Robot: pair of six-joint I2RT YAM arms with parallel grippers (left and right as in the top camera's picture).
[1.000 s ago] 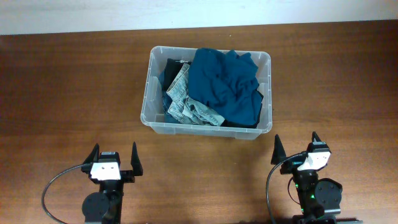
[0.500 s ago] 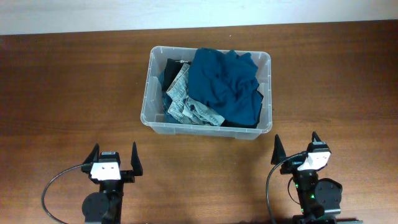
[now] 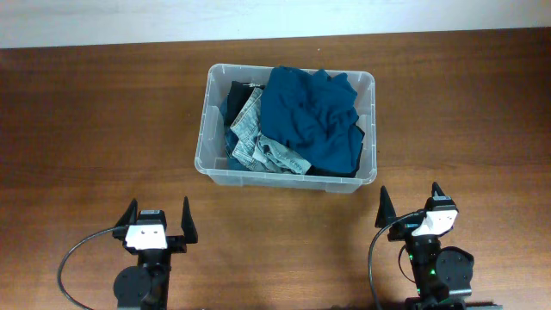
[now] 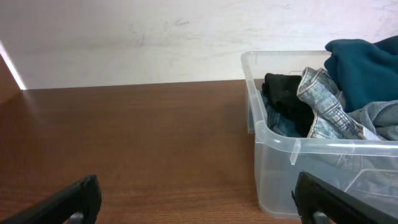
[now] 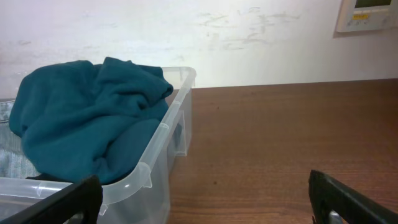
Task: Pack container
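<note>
The clear plastic container (image 3: 286, 180) stands on the table's far middle, holding a crumpled teal garment (image 3: 310, 116), folded pale jeans (image 3: 258, 142) and a black garment (image 3: 234, 95). My left gripper (image 3: 159, 207) sits near the front edge, left of the tub and well short of it, open with nothing between its fingers. My right gripper (image 3: 410, 191) rests at the front right, also open and empty. In the left wrist view the left gripper (image 4: 198, 200) faces the container's left corner (image 4: 273, 177). From the right wrist, the right gripper (image 5: 205, 200) faces the container's right corner (image 5: 166, 132) and the teal garment (image 5: 81, 112).
The brown wooden table (image 3: 86, 120) ends at a pale wall behind the tub. A white wall panel (image 5: 367, 14) hangs at the upper right of the right wrist view. A black cable (image 3: 69, 263) loops beside the left arm's base.
</note>
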